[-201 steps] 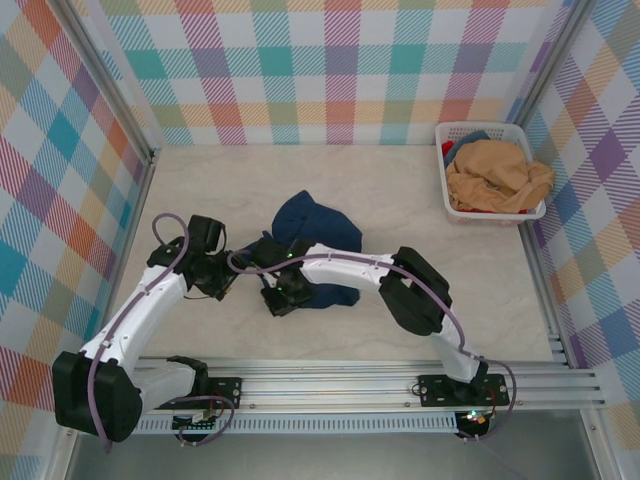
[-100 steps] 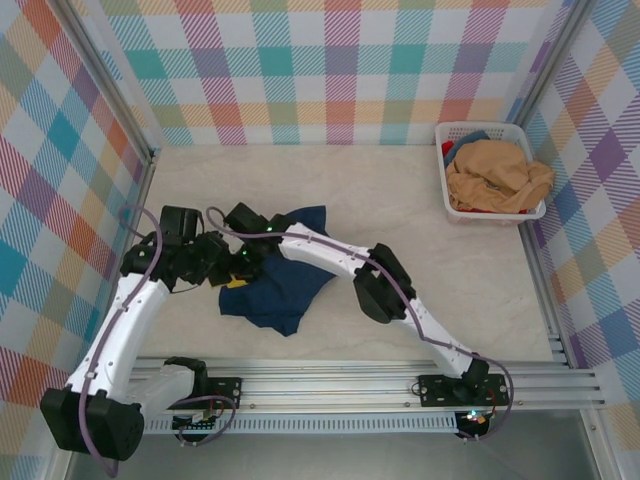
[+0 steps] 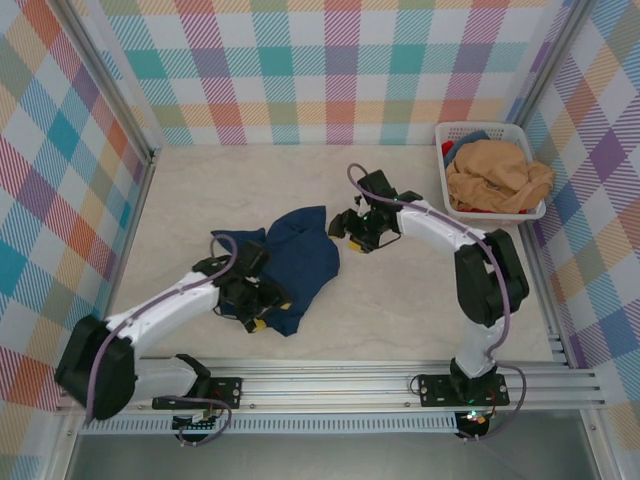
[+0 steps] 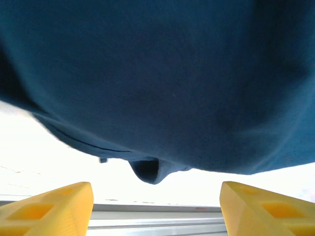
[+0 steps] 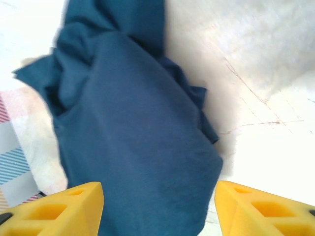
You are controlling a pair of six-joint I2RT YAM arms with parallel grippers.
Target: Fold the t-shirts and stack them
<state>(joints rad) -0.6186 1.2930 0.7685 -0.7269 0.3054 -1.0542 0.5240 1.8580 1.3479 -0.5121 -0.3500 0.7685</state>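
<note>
You are looking at a task that is barely begun. The navy shirt (image 3: 295, 255) is lying in a rumpled heap on the table (image 3: 420, 290), left of centre, with its edges bunching and one part doubling over another. No clean fold is showing anywhere on it. The tan shirt (image 3: 495, 172) is sitting crumpled in the basket (image 3: 470, 216) at the far right corner, well apart from the navy one, so nothing is stacked yet.

Your left gripper (image 3: 256, 305) is sitting at the near edge of the navy shirt. In the left wrist view its jaws are standing wide apart with nothing between them, and the cloth (image 4: 162, 83) is hanging just ahead of the left gripper (image 4: 156, 192). Whether a finger is brushing the hem, I cannot tell.

Your right gripper (image 3: 348, 228) is hovering just beside the shirt's far right edge. In the right wrist view the right gripper (image 5: 157, 189) is also gaping wide and holding nothing, with the navy shirt (image 5: 138, 147) spreading out below it.

So, judging by this, almost everything is remaining: you are needing to spread the navy shirt flat, fold it, then fetch the tan shirt from the basket, fold that too, and set one on the other.
</note>
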